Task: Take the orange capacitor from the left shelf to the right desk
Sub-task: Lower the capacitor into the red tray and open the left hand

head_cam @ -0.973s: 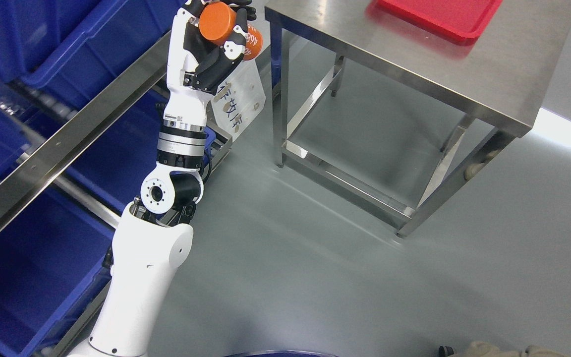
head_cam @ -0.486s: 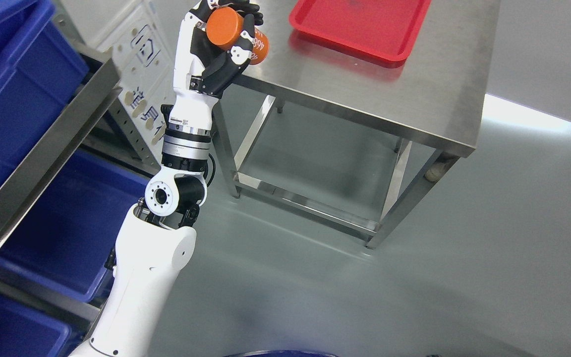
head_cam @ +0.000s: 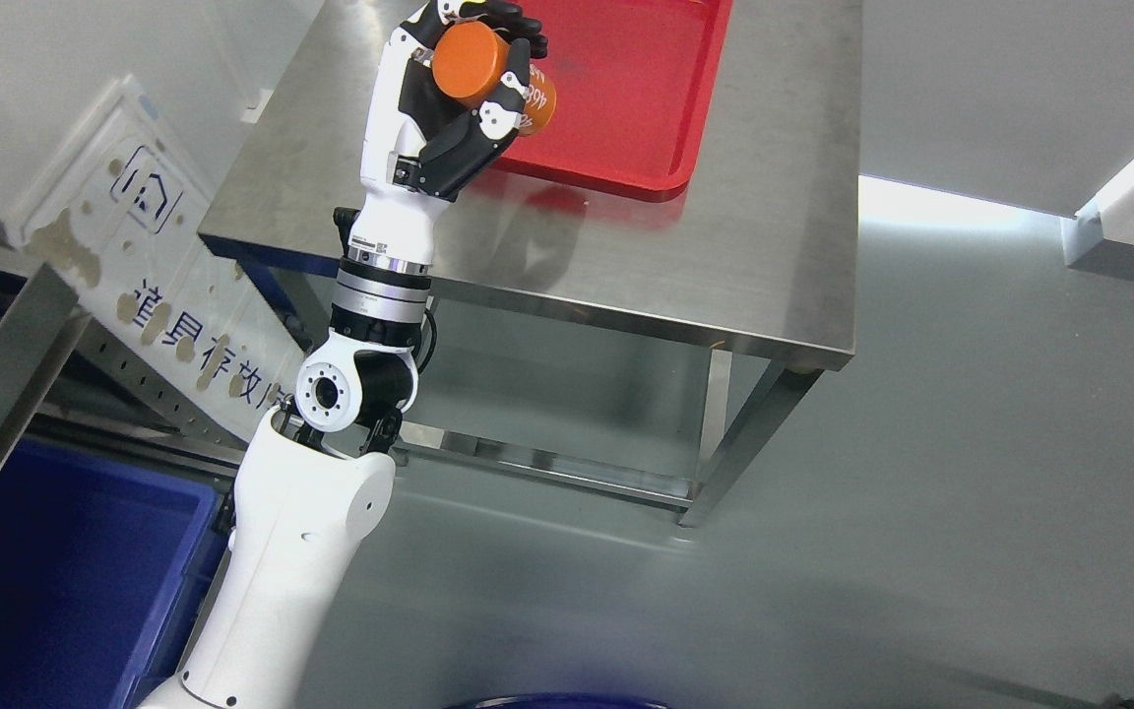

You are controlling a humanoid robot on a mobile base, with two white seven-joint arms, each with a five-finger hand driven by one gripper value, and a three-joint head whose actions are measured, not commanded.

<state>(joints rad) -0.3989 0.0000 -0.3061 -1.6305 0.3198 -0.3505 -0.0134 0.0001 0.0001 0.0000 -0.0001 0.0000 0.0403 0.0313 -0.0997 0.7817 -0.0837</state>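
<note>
Your left hand [head_cam: 459, 94], at twelve o'clock, has its fingers wrapped around the orange cylindrical capacitor [head_cam: 490, 77]. Lower it gently over the red plastic tray [head_cam: 646, 98] on the steel desk [head_cam: 724, 266], then uncurl.

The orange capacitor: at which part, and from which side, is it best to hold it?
Hold the orange capacitor around its curved side wall, coming from the side, not over a flat end. It is a short cylinder lying tilted, one round end facing the camera. The left hand holds it this way, fingers wrapped across the barrel.

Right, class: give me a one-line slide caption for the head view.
Left hand holds the orange capacitor above the steel desk, beside the red tray.
</note>
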